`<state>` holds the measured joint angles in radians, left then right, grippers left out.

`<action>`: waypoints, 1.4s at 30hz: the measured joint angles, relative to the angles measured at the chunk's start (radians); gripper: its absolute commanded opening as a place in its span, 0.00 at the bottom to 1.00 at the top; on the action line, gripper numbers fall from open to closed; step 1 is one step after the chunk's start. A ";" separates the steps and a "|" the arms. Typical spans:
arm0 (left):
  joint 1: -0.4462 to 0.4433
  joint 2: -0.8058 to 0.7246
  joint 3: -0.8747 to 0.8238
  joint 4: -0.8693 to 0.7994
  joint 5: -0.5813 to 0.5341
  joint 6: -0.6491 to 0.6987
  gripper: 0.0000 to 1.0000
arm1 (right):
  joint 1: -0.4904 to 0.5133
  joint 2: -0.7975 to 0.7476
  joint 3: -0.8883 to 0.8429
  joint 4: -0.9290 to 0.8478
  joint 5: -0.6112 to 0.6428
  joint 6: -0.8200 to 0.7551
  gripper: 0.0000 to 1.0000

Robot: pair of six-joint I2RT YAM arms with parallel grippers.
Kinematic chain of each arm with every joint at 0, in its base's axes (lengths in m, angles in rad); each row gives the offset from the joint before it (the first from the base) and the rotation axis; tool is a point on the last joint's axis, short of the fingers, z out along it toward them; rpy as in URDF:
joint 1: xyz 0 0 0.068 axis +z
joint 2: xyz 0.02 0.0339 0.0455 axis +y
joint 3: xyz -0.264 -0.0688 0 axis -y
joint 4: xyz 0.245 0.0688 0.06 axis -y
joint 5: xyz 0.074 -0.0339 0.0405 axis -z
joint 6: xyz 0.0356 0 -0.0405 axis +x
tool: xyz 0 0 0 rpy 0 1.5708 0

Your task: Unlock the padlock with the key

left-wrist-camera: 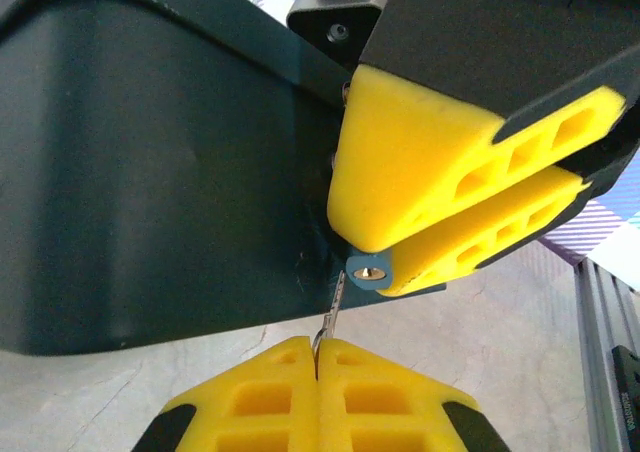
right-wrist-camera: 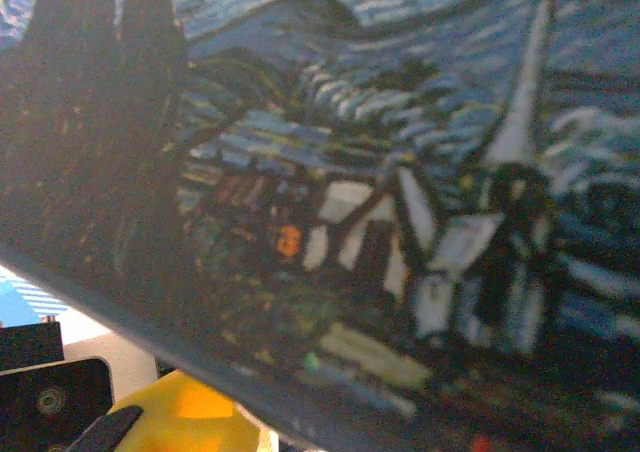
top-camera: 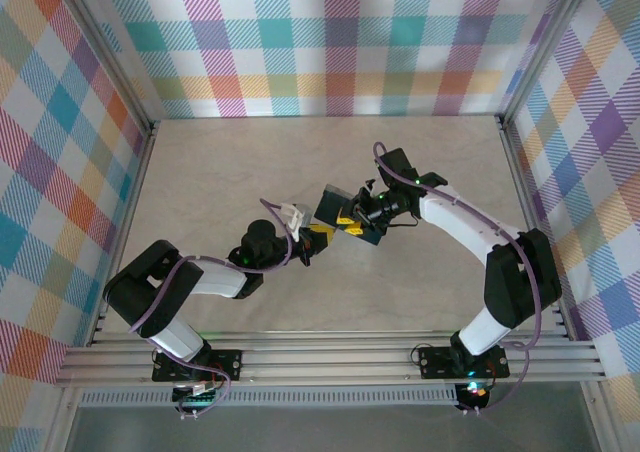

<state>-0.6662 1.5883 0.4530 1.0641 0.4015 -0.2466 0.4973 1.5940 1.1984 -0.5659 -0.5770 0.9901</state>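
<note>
Nearest the camera, at the table's front edge, both arms are rising from an aluminium rail (top-camera: pixel 330 357) and bending inward toward the middle of the table (top-camera: pixel 250 162). The left gripper (left-wrist-camera: pixel 316 350) is reaching in from the left with its yellow fingers pressed flat together, and it is pinching the thin metal key (left-wrist-camera: pixel 334 307) at their tips. The key is standing out beyond those fingers and pointing up at the padlock (left-wrist-camera: pixel 369 270), with its far end at or just under the lock; whether it is actually entering the keyhole cannot be told. The padlock is sitting in the air over the centre of the table, at the lower corner of the box (left-wrist-camera: pixel 150 172), and its small bluish round end with a brass centre is facing the left wrist camera. The right gripper (left-wrist-camera: pixel 368 255) is coming in from the right with its jaws narrowed to a slim gap, and it appears to be clamping the padlock, whose bluish end is poking out at the fingertips. The dark box is lying right beside those fingers, its painted night-sky face turned toward the right wrist camera. Beyond it, the pale tabletop is running back to the plaid walls (top-camera: pixel 340 42).
</note>
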 measured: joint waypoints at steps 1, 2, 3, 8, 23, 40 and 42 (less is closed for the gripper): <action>0.000 0.000 -0.002 0.007 0.000 0.000 0.00 | 0.000 0.000 -0.002 -0.001 0.000 0.000 0.00; 0.000 -0.002 -0.004 0.011 -0.001 -0.001 0.00 | 0.000 0.000 -0.004 -0.001 0.000 0.000 0.00; 0.000 -0.004 -0.005 0.012 -0.001 -0.003 0.00 | 0.000 0.000 -0.006 -0.001 0.000 -0.001 0.00; 0.000 -0.013 -0.005 0.012 -0.003 -0.005 0.00 | 0.000 0.000 -0.009 -0.003 0.000 -0.003 0.00; 0.000 -0.003 -0.056 0.064 0.008 -0.043 0.00 | 0.000 0.000 -0.009 -0.003 0.005 -0.003 0.00; 0.000 0.022 -0.041 0.105 0.036 -0.087 0.00 | 0.000 -0.014 -0.028 0.002 0.006 -0.003 0.00; 0.000 0.030 -0.035 0.111 0.043 -0.095 0.00 | -0.001 -0.015 -0.029 0.006 0.007 -0.003 0.00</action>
<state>-0.6662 1.6180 0.4175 1.1748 0.4446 -0.3412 0.4965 1.5791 1.1698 -0.5602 -0.5697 0.9871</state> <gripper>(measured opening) 0.041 0.225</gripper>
